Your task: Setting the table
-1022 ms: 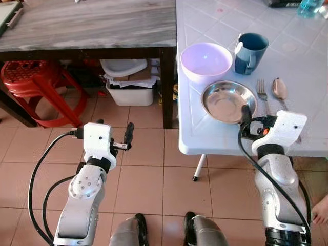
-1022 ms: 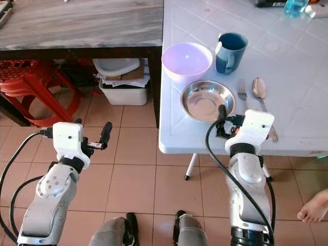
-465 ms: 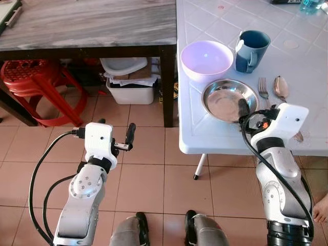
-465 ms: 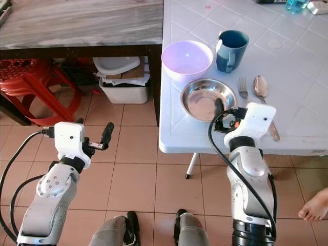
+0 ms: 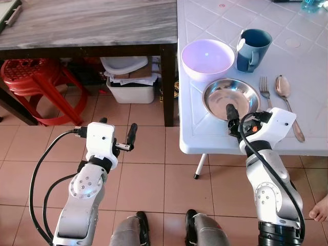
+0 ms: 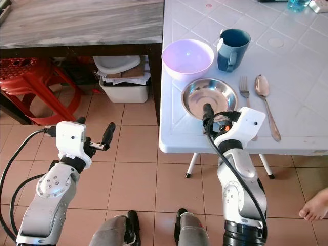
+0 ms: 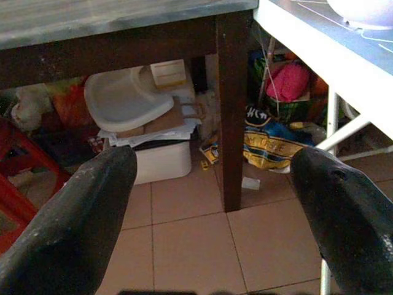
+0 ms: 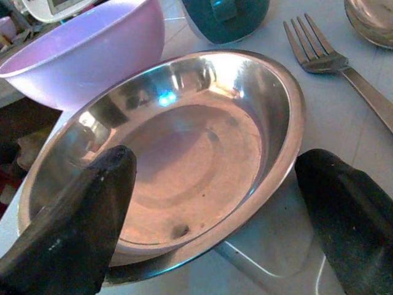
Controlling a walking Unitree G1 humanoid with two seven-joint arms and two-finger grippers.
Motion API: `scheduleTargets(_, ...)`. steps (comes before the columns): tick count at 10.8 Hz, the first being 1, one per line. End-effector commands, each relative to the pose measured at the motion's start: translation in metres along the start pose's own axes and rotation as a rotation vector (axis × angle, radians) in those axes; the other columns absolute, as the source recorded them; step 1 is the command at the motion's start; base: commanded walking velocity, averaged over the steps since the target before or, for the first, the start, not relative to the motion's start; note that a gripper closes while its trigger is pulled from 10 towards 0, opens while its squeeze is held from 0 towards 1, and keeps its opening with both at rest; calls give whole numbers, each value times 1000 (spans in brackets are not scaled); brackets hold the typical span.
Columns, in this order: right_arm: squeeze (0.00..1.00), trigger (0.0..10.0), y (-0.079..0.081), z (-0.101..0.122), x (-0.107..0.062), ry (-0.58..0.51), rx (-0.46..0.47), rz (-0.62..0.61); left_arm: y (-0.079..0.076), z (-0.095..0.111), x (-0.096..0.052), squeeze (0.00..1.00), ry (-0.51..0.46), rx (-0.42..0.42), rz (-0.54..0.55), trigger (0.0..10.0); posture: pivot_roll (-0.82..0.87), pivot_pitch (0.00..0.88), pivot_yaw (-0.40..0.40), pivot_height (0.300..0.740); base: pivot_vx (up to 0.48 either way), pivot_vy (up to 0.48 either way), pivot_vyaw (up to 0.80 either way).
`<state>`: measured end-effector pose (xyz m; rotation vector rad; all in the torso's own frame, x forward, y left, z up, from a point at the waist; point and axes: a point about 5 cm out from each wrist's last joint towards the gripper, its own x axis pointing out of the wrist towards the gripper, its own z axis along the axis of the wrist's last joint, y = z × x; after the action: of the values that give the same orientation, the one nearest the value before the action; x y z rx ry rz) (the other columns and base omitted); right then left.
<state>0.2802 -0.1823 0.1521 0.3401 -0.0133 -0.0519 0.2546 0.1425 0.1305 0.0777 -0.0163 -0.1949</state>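
A steel plate [image 5: 230, 98] lay near the front edge of the white table [image 5: 307, 61], and everything else is placed from it. The right gripper [image 8: 209, 203] hung at the plate's near rim with its fingers [image 8: 73, 221] spread wide, holding nothing. In the head views only one finger [image 5: 231, 113] could be made out, reaching over the rim; whether it touched the metal I cannot tell. The right wrist view showed what the head views did not: both fingers well apart with the plate's near rim between them, and the plate's bare, reflective inside.

Just beyond the plate, to its left, sat a purple bowl [image 5: 207, 59], close to the plate's far rim; from the wrist it looked nearly touching. Beyond the plate to the right stood a blue mug [image 5: 252, 49]. Just right of the plate lay a fork [image 5: 266, 91], and right of that a spoon [image 5: 288, 102], both pointing away from the robot.

The left gripper [image 7: 209, 203] hovered well left of the plate, off the table and above the tiled floor [image 5: 148, 174], fingers open and empty. Its wrist view looked under the wooden table [image 5: 92, 23] left of the plate: a dark leg [image 7: 234, 104], a white bin [image 7: 161, 161] with a white lid [image 7: 126, 98] on top, and bags [image 7: 273, 147] behind. A red stool [image 5: 36, 84] stood farther left. A person's bare foot [image 5: 320, 210] showed on the floor, near and right of the plate.
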Motion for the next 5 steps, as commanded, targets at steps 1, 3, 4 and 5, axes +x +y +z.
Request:
scheduleTargets(1,0,10000,-2,-5,-3,36,42,-12,0,0,-3,0,3,7,-4,10000,-37,245,69,740,0,0,0)
scheduleTargets(3,0,0,-5,-9,-3,65,117,-26,0,1,-1,0,0,7,-9,10000,-36,244,69,740,0,0,0)
scheduleTargets(4,0,0,-4,-11,-4,74,131,-22,1,1,-1,0,-1,8,-9,10000,-36,243,69,740,0,0,0)
scheduleTargets(5,0,0,-3,-14,-5,87,143,-21,0,1,-2,0,-1,7,-13,10000,-36,244,70,740,0,0,0)
